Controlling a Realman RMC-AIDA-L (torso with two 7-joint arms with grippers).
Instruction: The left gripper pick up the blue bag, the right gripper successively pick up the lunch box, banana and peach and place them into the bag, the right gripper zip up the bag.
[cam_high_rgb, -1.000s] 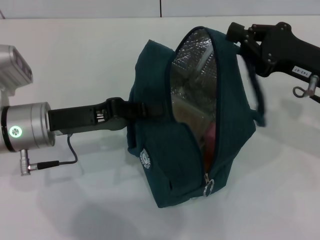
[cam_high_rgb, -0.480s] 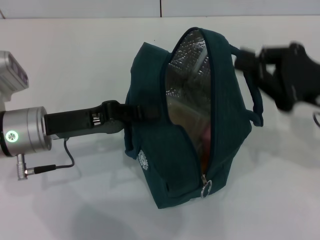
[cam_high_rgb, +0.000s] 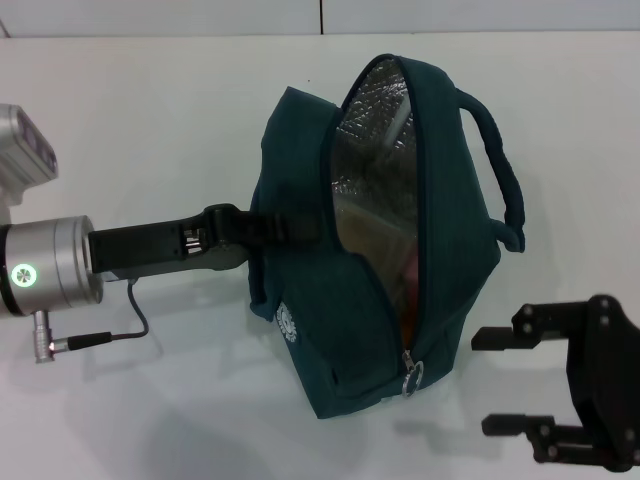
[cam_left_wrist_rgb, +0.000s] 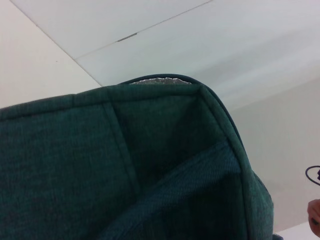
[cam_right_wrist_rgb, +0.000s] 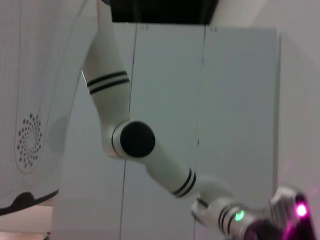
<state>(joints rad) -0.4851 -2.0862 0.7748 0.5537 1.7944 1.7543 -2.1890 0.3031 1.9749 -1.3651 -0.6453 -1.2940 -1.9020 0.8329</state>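
Note:
The blue bag (cam_high_rgb: 330, 300) stands tilted on the white table, its mouth gaping and the silver foil lining (cam_high_rgb: 375, 130) showing. My left gripper (cam_high_rgb: 268, 226) is shut on the bag's left side, at a dark strap. In the left wrist view the bag's fabric (cam_left_wrist_rgb: 125, 175) fills the lower left. Something pink, the peach (cam_high_rgb: 414, 272), shows deep inside the opening. The lunch box and banana are hidden. The ring zipper pull (cam_high_rgb: 412, 377) hangs at the bag's lower front. My right gripper (cam_high_rgb: 498, 382) is open, low at the right, just beside the zipper pull and apart from it.
The bag's free handle (cam_high_rgb: 500, 170) arches out to the right. A black cable (cam_high_rgb: 110, 335) loops from my left gripper back to a plug on my left wrist. The right wrist view shows a white jointed arm (cam_right_wrist_rgb: 132, 140) against a wall and part of my white body.
My right gripper has dropped from beside the bag's handle at the upper right to low at the right, near the zipper pull. The left gripper and bag have barely moved.

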